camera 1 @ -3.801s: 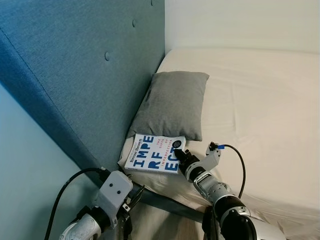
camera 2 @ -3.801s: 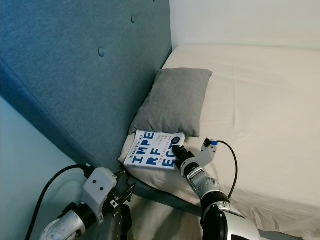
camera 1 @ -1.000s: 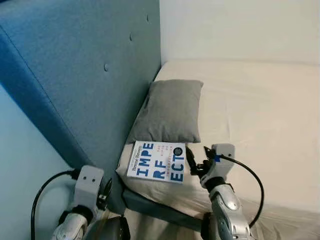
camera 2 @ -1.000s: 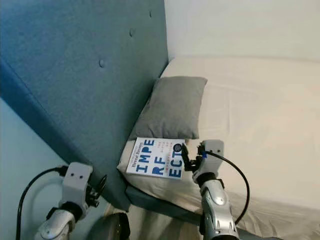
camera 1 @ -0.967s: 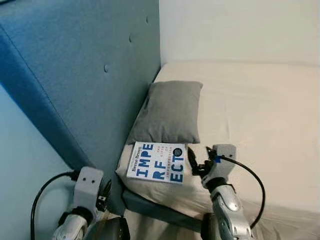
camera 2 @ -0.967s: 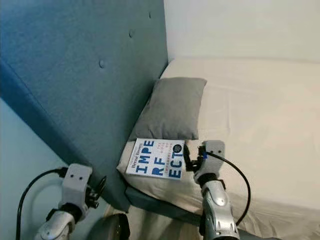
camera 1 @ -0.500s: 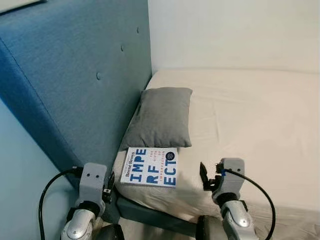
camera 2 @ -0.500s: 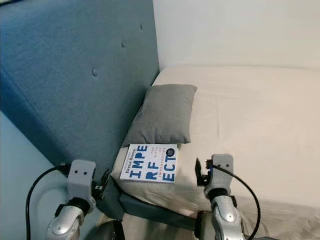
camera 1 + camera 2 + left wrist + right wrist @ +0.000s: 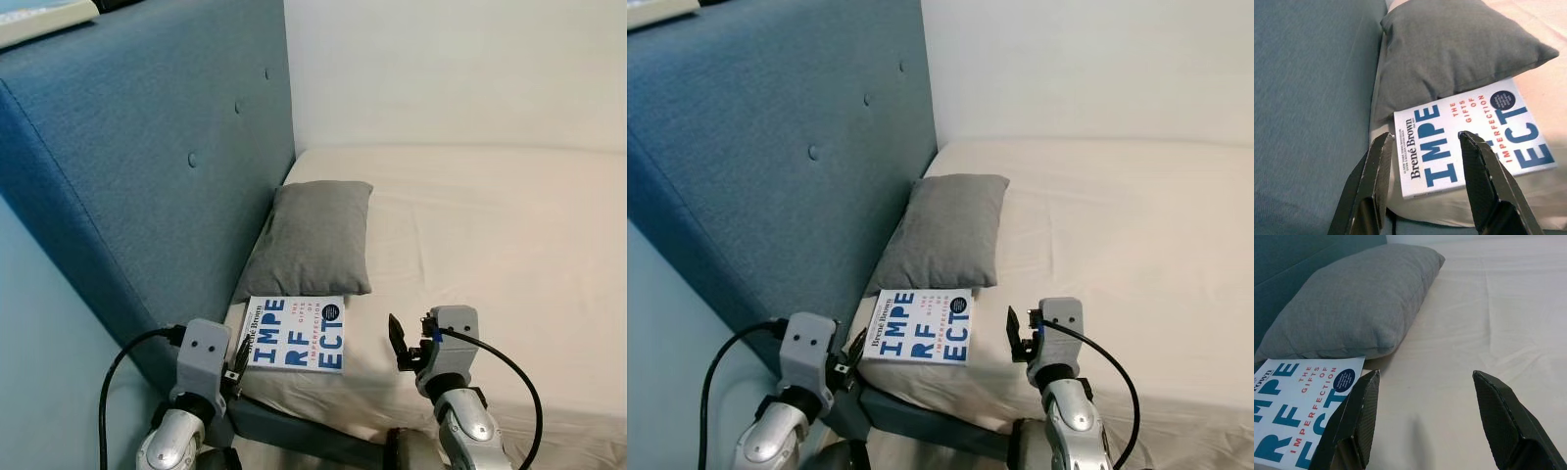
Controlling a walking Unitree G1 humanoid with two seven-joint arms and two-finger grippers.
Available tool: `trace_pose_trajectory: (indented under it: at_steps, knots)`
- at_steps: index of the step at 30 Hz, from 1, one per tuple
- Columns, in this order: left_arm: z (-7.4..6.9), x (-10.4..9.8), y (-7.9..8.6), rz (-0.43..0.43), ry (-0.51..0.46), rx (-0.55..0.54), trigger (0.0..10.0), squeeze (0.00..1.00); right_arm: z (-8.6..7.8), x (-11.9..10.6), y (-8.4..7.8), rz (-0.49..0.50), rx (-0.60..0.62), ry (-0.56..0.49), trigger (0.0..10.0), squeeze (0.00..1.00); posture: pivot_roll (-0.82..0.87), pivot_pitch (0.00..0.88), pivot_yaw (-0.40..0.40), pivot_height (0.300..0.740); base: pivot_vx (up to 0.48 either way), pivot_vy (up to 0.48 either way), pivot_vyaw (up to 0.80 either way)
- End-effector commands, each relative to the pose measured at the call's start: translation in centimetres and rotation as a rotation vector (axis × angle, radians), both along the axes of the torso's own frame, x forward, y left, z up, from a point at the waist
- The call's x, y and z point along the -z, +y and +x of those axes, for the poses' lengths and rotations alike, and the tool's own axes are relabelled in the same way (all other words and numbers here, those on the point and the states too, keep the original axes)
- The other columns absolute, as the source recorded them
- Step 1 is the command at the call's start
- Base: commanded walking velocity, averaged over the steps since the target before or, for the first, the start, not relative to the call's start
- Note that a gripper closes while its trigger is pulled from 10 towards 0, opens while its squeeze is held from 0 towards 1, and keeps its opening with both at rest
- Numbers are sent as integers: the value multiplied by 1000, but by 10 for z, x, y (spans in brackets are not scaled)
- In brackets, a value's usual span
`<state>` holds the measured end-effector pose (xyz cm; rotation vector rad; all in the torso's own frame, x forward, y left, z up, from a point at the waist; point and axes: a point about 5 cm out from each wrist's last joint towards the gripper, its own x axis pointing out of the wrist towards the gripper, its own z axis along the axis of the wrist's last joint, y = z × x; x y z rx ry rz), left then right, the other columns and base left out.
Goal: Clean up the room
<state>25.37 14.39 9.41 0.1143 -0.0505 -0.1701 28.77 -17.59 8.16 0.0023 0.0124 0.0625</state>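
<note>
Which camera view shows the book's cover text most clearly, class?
The left wrist view: the book is close, so author name and title lettering read clearly between the open left end effector fingers. The right wrist view catches most of the cover beside the grey pillow. Both eye views show the whole cover, smaller.

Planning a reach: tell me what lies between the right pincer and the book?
Only bare cream sheet separates the open right pincer from the book, seen in both eye views.

Book (image 9: 295, 333) top edge tucked under grey pillow (image 9: 314, 238), small cover print perhaps unreadable
</note>
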Motion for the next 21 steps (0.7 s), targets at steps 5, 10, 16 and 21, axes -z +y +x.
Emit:
trace_pose_trajectory:
  at_steps: [5, 10, 16, 21]
  knots:
    - [0, 1, 7, -4, -13, -45, 10000, 0, -1, 0, 4, 5, -19, 8, 10000, 0, -5, 105, 29, 626, 0, 0, 0]
    - [0, 0, 13, -9, -26, -71, 10000, 0, -2, 1, 4, 5, -22, 12, 10000, 0, -6, 105, 25, 648, 0, 0, 0]
    - [0, -1, 13, -14, -32, -74, 10000, 0, -2, 0, 4, 2, -27, 13, 10000, 0, -8, 108, 23, 656, 0, 0, 0]
    - [0, -2, 12, -16, -35, -71, 10000, 0, -2, -1, 3, 1, -26, 12, 10000, 0, -7, 108, 24, 656, 0, 0, 0]
